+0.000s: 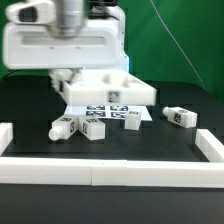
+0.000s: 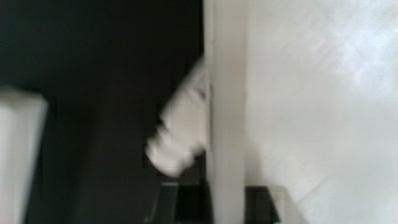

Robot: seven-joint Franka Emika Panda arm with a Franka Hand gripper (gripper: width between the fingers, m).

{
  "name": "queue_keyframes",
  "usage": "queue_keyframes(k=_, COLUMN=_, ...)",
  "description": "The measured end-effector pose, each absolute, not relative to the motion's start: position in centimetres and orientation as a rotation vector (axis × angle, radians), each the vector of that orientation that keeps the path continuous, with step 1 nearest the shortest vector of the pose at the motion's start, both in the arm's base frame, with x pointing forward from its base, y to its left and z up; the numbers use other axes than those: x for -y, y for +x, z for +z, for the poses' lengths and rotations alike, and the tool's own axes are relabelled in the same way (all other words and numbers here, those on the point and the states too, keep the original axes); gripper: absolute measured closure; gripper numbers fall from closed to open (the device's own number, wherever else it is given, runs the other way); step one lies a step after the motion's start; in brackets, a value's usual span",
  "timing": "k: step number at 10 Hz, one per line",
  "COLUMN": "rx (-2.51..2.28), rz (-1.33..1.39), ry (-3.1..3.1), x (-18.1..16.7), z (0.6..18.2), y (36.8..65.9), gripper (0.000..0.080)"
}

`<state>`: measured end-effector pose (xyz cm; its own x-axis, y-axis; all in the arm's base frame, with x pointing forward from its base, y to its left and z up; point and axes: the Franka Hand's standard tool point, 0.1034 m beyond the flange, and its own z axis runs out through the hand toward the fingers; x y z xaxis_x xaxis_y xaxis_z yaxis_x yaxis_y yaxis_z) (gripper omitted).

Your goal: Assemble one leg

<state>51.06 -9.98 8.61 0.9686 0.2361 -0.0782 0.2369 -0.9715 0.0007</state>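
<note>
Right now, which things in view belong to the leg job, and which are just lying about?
Job: four small chunky white tagged plastic legs; large white rimmed tray-like panel, probably their mount.
Lying about: thin flat white marker board; long white border rail.

— The legs (image 1: 93, 129) look like smooth white plastic, their tags matt black-and-white print.
— The panel (image 1: 135, 88) too: smooth white plastic, faintly glossy. The table (image 1: 150, 145) is matt black (cloth or not, unclear); the far backdrop (image 1: 190, 40) looks like green fabric.
</note>
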Motion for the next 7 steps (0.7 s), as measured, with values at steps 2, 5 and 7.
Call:
queue_keyframes(k=2, rx=-0.246, rz=-0.116, ry=3.090, x=7.0, z=6.8, y=55.0, gripper=0.0745)
queue_keyframes(k=5, rx=-0.251, rz=-0.126, ry=3.084, x=6.8, z=6.0, y=55.4, gripper=0.0745)
queue_keyframes(k=7, rx=-0.253, rz=-0.132, ry=3.083, x=6.8, z=5.7, y=55.3, gripper=0.0745)
